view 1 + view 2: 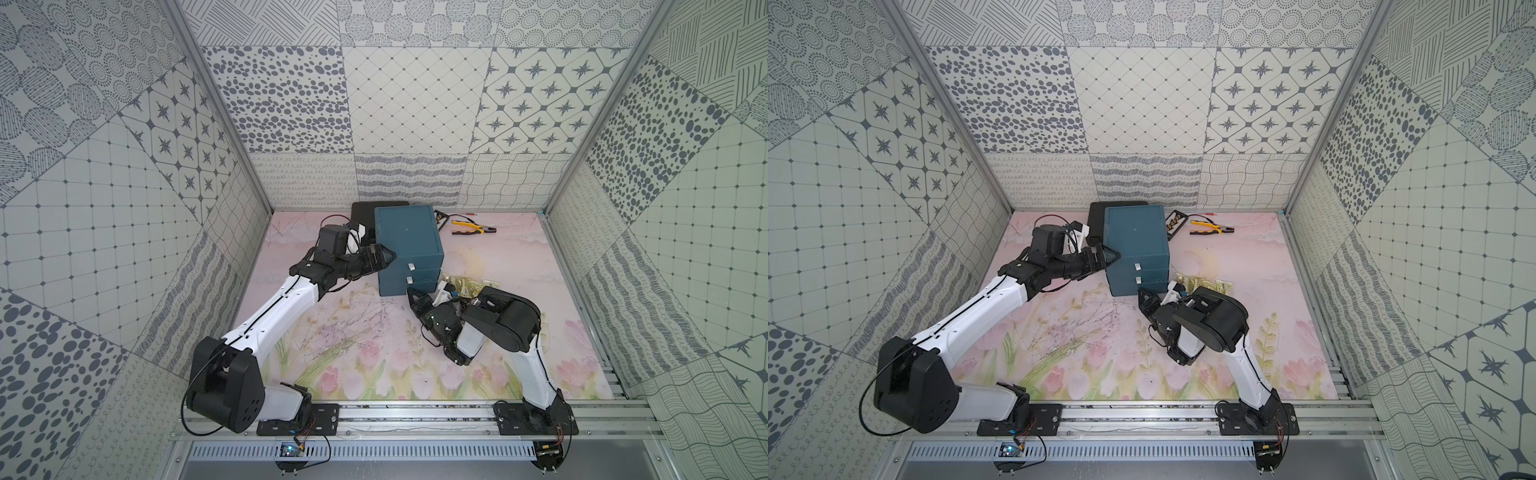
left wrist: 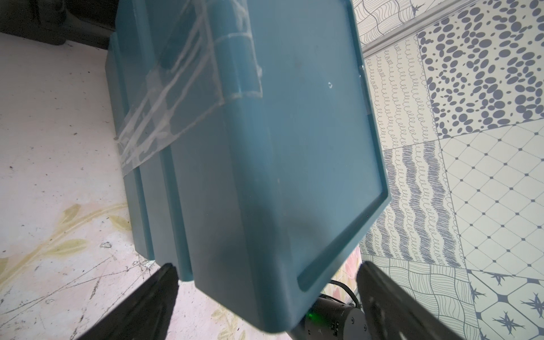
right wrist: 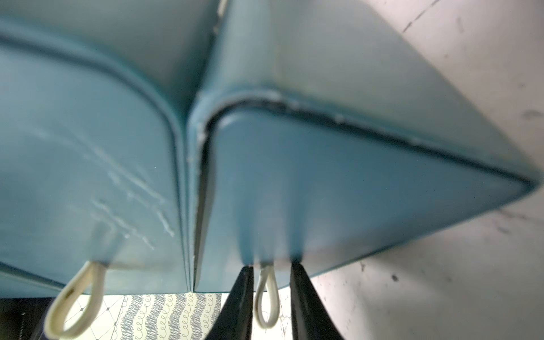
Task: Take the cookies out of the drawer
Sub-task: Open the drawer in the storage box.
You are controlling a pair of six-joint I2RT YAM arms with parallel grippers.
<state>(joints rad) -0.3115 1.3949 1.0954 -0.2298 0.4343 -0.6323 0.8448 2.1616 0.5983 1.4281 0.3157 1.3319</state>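
The teal drawer cabinet [image 1: 409,237] [image 1: 1136,237] stands at the back middle with all its drawers pushed in. Several gold cookies [image 1: 465,284] [image 1: 1204,282] lie on the mat to its right, behind my right arm; any cookies inside are hidden. My right gripper [image 1: 411,293] [image 1: 1142,293] [image 3: 270,268] is at the lowest drawer [image 3: 323,191]. Its jaws stand narrowly apart on either side of that drawer's white loop handle [image 3: 266,297], and a slim gap still shows. My left gripper [image 1: 384,259] [image 1: 1111,255] [image 2: 266,265] is open, with the cabinet's upper left front corner between its jaws.
Yellow-handled pliers [image 1: 473,227] [image 1: 1210,227] and a slim black tray [image 1: 440,218] [image 1: 1174,222] lie at the back right of the cabinet. A black box [image 1: 365,212] [image 1: 1100,216] sits behind it. The drawer above has a second loop handle [image 3: 76,303].
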